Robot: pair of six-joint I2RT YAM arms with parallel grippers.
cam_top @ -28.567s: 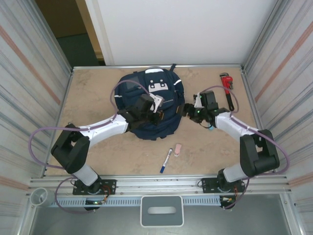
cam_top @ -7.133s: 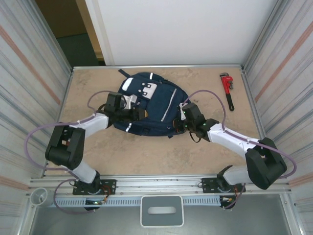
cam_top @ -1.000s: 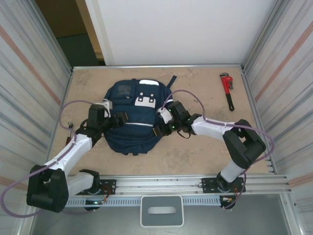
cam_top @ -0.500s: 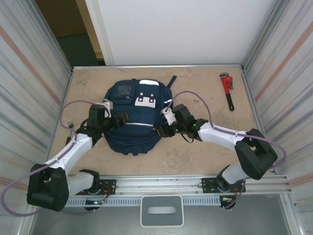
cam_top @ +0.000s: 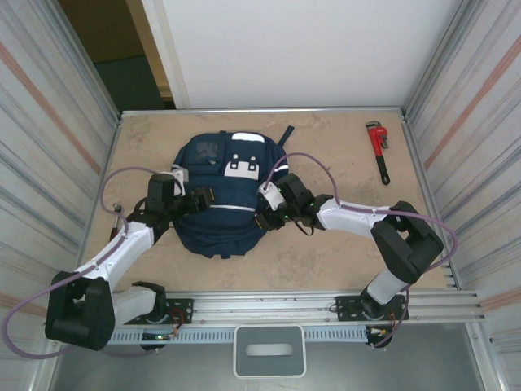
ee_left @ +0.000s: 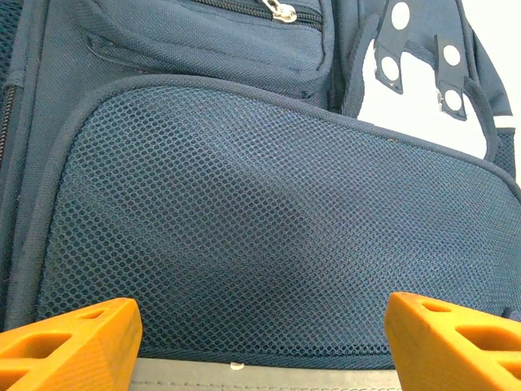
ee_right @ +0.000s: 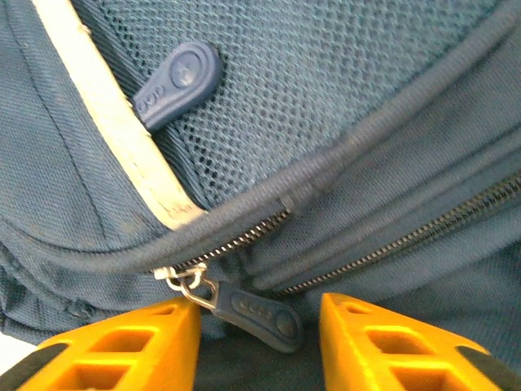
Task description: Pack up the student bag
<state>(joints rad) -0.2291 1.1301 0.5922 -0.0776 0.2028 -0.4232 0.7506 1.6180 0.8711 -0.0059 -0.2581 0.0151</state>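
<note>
- Top external view: the left gripper (cam_top: pixel 198 199) sits against the left flank of the student bag (cam_top: pixel 218 183), about halfway down its side.
- Left wrist view: the left gripper (ee_left: pixel 260 322) has its orange fingers (ee_left: pixel 69 342) spread wide and holds nothing. The bag's mesh panel (ee_left: pixel 269 236) lies just beyond them, with a closed zipped pocket (ee_left: pixel 203 32) farther up.
- The student bag lies flat on the table (cam_top: pixel 342 261), left of centre. Its white patch (cam_top: pixel 242 165) faces up, toward the bag's far end.
- The right gripper (cam_top: pixel 265 213) presses in at the bag's right edge, level with the left gripper across the bag.
- Right wrist view: the right gripper (ee_right: pixel 260 314) stands partly open. A dark zipper pull (ee_right: pixel 259 316) lies in the gap between the fingers, with a sliver of space on either side, so it is not clamped. A second pull tab (ee_right: pixel 177 80) rests on mesh above, beside a white stripe (ee_right: pixel 114 122).
- A red pipe wrench (cam_top: pixel 378 147) lies well apart from the bag, to its right, near the table's far corner.
</note>
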